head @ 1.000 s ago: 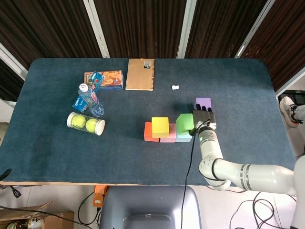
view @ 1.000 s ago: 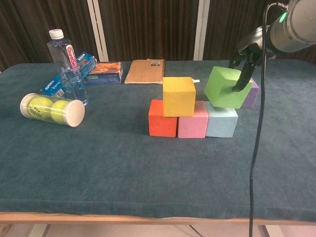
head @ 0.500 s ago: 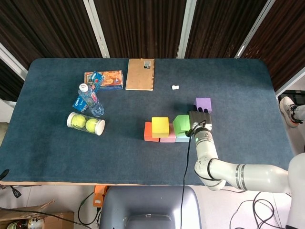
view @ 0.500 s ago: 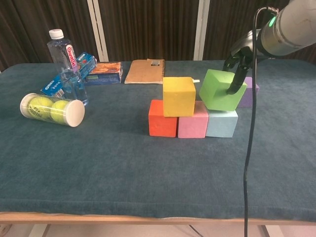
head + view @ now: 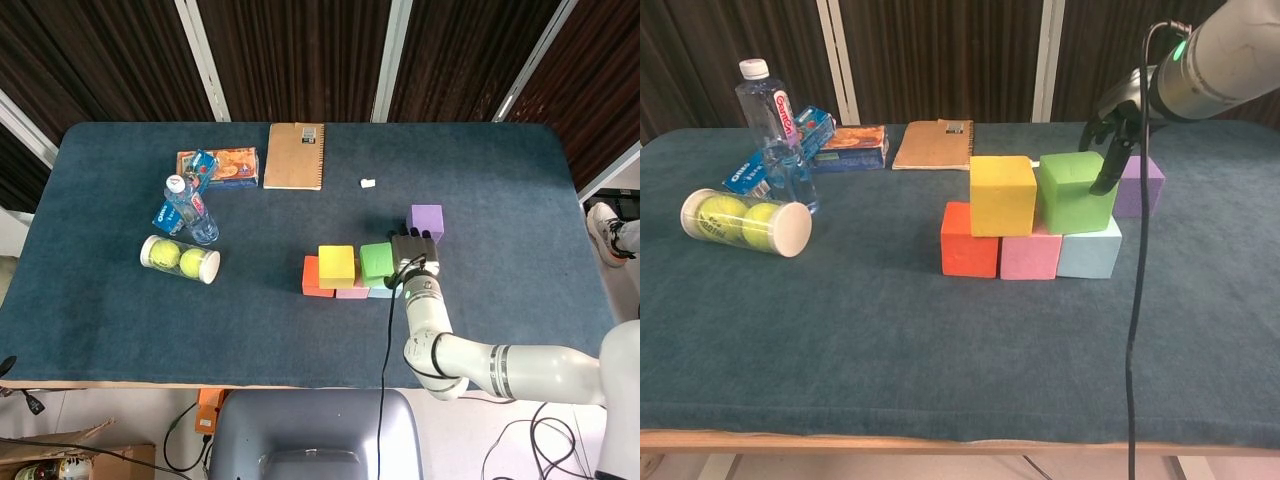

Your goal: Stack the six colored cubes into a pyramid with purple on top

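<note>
- Chest view, right of centre: the right hand (image 5: 1118,125) is letting go of the green cube (image 5: 1074,192), its fingers curled down over the cube's right side.
- Green cube sits level on the pink cube (image 5: 1030,255) and light blue cube (image 5: 1089,248), just beside the yellow cube (image 5: 1002,194).
- Yellow cube rests on the red cube (image 5: 969,252) and the pink one.
- Purple cube (image 5: 1138,184) stands on the table (image 5: 890,330) behind the hand.
- Left of frame: a water bottle (image 5: 773,122) and a tube of tennis balls (image 5: 745,222).
- Left hand shows in neither view.
</note>
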Controlling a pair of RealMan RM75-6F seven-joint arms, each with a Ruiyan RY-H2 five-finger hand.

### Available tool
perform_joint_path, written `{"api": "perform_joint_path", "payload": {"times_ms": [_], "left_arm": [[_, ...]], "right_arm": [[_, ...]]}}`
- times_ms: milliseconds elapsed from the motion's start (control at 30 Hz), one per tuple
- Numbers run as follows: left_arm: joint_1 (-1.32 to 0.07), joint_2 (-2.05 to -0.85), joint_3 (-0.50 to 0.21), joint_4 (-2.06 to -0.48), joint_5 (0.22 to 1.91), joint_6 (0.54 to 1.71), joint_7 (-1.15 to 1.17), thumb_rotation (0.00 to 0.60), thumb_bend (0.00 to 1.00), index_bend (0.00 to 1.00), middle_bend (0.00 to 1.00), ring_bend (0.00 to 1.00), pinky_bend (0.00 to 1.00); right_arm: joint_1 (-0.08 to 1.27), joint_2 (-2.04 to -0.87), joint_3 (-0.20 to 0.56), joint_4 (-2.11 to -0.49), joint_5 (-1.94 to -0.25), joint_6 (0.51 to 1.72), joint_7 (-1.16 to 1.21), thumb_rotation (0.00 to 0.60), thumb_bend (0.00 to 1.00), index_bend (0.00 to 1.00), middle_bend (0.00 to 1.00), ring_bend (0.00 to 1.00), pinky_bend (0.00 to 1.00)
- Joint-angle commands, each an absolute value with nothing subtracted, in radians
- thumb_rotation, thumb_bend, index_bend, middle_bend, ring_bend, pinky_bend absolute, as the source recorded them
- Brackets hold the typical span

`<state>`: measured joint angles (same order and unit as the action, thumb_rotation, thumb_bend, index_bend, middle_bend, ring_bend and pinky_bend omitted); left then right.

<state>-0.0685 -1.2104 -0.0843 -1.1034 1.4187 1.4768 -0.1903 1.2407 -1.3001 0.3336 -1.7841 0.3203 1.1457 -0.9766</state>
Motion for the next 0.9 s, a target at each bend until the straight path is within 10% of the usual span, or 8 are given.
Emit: {"api": "perform_joint_path", "payload": {"times_ms": [33, 900], "left_arm": [[-0.068, -1.211, -0.085, -1.103, 1.418, 1.476, -0.192, 0.575, 0.16, 0.11, 0.05, 0.00, 0.09], [-0.074, -1.218, -0.089, -1.137, 1.414, 1.466, -0.129, 0.572, 0.16, 0.11, 0.05, 0.00, 0.09]], "right_arm": [[1.238, -1.298, 0.339, -1.786, 0.321, 1.142, -0.979, 0.600, 0.27, 0.10, 0.00, 0.00, 0.00], [0.966, -1.085, 0.254, -1.851, -0.204, 0.836, -0.672, 0.600, 0.16, 0.05, 0.00, 0.00, 0.00]]}}
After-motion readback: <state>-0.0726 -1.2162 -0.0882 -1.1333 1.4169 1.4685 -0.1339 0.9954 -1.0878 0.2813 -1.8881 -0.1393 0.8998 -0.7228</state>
